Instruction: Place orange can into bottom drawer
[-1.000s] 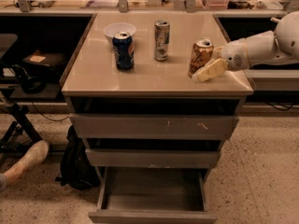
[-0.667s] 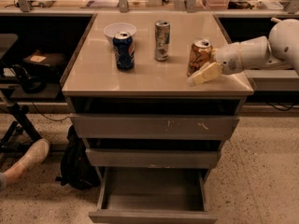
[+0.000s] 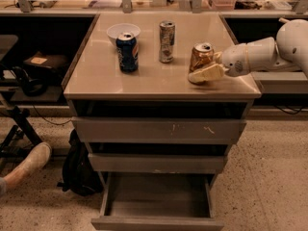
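The orange can [image 3: 200,57] stands upright on the grey cabinet top [image 3: 144,78], near its right front corner. My gripper [image 3: 206,73] reaches in from the right on a white arm [image 3: 260,54]. It sits right against the can's lower right side and overlaps the can's base. The bottom drawer [image 3: 158,198] is pulled out at the foot of the cabinet, and its inside looks bare.
A dark blue can [image 3: 127,52], a taller slim silver can [image 3: 166,41] and a white bowl [image 3: 123,30] stand on the left half of the top. Two shallower drawers [image 3: 156,129] sit above. A black bag [image 3: 77,165] and a person's shoe [image 3: 31,160] lie on the floor at left.
My gripper has shifted slightly left, closer in against the orange can. The can has moved slightly left too; the drawers have not moved.
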You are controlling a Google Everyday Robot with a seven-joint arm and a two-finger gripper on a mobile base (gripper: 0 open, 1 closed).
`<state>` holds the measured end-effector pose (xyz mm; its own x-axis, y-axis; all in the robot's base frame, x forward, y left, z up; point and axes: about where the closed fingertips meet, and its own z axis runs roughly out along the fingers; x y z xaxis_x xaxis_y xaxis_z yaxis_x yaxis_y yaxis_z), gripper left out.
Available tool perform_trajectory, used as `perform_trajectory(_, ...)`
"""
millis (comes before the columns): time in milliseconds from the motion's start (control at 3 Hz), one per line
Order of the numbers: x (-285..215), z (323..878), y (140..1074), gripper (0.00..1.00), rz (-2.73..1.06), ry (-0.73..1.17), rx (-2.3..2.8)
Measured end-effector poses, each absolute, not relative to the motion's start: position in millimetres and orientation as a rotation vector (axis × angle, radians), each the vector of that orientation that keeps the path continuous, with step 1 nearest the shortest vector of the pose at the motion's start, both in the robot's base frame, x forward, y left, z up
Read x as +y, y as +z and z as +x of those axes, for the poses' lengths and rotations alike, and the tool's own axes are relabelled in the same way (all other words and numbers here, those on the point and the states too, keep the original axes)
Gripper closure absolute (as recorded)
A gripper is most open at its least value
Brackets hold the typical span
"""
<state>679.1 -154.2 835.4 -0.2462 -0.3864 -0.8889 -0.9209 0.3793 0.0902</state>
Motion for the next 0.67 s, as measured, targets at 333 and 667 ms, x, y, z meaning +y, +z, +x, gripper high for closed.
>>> perform_trajectory(333, -154.1, 679.1, 835.4, 0.65, -1.141, 0.812, 1.811)
perform_trajectory(667, -154.1, 679.1, 835.5, 0.88, -1.141, 0.812, 1.811)
